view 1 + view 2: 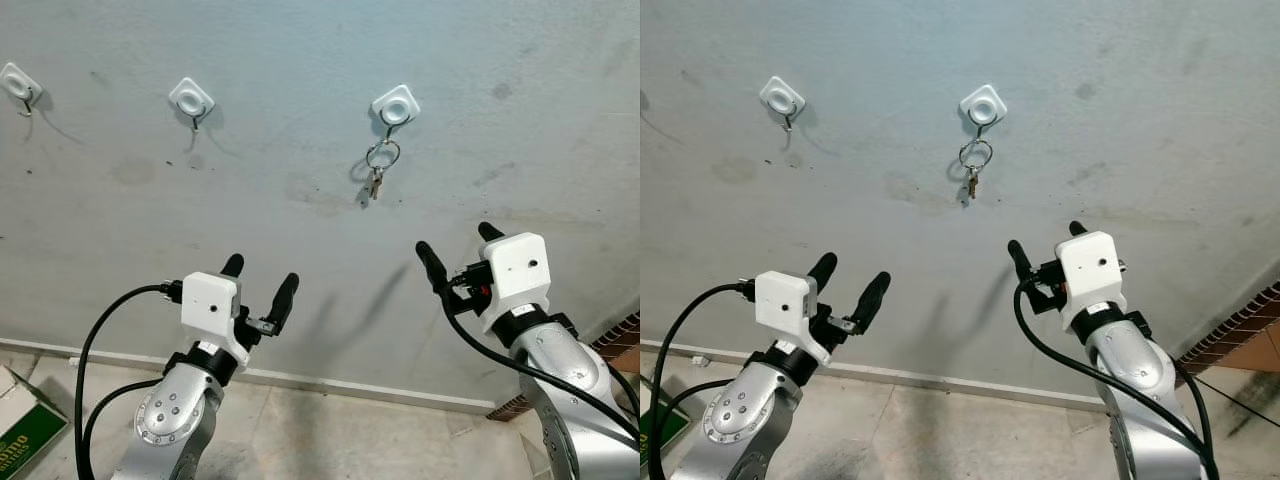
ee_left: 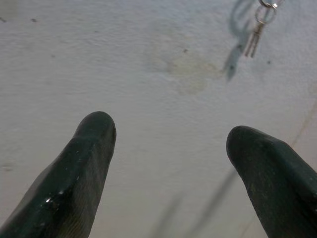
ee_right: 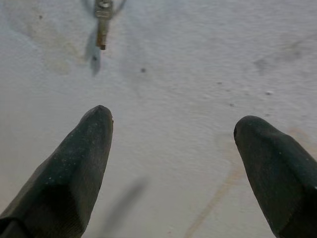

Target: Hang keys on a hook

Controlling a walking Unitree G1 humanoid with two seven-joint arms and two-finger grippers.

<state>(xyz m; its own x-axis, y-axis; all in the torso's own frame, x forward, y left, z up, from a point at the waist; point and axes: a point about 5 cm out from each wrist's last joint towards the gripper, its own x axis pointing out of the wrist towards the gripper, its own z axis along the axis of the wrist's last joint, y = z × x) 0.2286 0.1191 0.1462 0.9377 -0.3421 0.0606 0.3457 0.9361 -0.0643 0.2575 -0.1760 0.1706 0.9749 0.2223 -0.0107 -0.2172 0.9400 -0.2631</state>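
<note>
Now keys [image 1: 377, 172] hang on hook [image 1: 395, 106]

The keys [image 1: 376, 181] hang by a silver ring [image 1: 383, 153] from a white, square-backed hook [image 1: 395, 106] fixed to the grey wall. The ring is looped over the hook's small metal prong, and the keys dangle straight down below it, close against the wall, casting a shadow to one side. Two more white hooks of the same kind, [image 1: 191, 99] and [image 1: 20, 83], sit in the same row, both bare
</note>
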